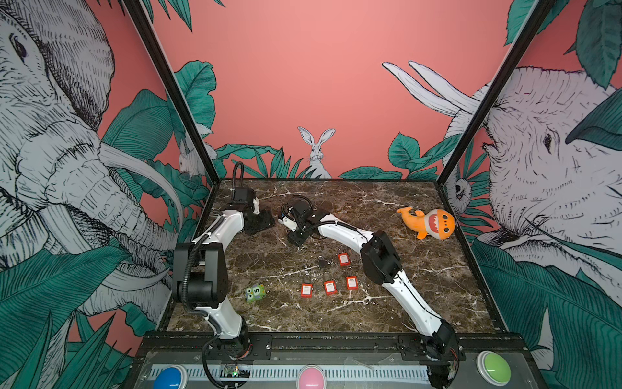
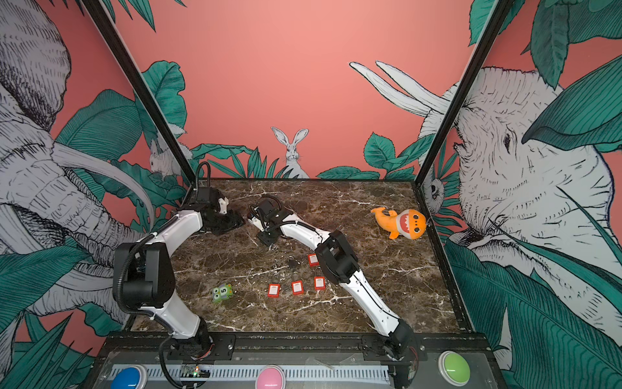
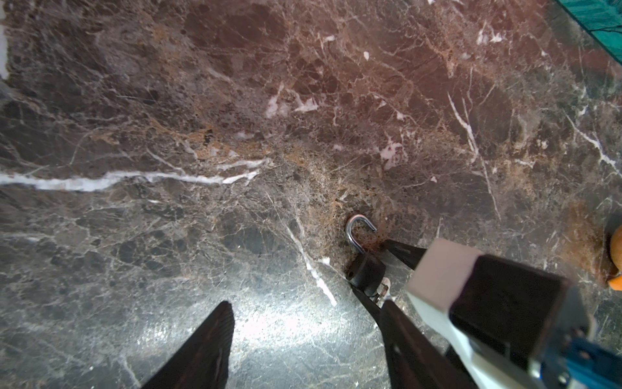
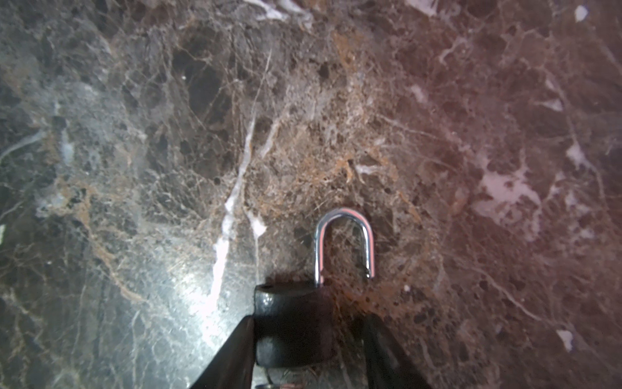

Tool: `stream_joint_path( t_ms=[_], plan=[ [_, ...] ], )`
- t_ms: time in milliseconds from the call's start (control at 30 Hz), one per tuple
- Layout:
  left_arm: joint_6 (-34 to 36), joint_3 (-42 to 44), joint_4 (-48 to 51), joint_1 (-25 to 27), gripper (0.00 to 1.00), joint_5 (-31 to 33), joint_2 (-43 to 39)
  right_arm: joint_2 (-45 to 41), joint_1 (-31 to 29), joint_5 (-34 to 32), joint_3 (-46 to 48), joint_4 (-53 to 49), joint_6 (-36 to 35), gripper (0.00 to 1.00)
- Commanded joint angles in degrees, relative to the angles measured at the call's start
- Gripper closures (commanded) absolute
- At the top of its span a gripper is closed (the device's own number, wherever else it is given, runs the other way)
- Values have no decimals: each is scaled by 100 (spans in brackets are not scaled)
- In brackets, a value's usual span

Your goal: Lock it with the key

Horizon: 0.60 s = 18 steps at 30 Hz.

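Standing spread around the black lock [image 4: 292,323] with one finger [image 4: 232,353] touching, the right gripper [image 4: 308,320] could knock it sideways when squeezing.

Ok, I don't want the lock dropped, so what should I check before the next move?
1. Open black padlock between the right gripper's jaws: ok.
2. Both jaws tight on it: not ok, a gap shows beside one.
3. Shackle closed: not ok, its free end stands clear of the body.
4. Left gripper open and empty: ok.
5. Key seated: cannot tell, only a metal bit shows at its base.
6. Red padlocks out of the way: ok, they lie apart.
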<state>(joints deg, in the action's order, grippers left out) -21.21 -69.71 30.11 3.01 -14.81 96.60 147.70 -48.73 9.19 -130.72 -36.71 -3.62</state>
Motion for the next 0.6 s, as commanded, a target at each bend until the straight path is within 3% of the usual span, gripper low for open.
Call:
stream_joint_path(
  t_ms=[0,233,567],
  plan=[
    [31,-30,142,-10,30,110,-246,309,-91,-115,-84,-27,28,50],
    [22,13,153,-11,30,162,-321,426,-123,-190,-150,-71,11,53],
    [180,137,12,-13,32,189,-380,113,-125,11,307,195,-188,66]
  ],
)
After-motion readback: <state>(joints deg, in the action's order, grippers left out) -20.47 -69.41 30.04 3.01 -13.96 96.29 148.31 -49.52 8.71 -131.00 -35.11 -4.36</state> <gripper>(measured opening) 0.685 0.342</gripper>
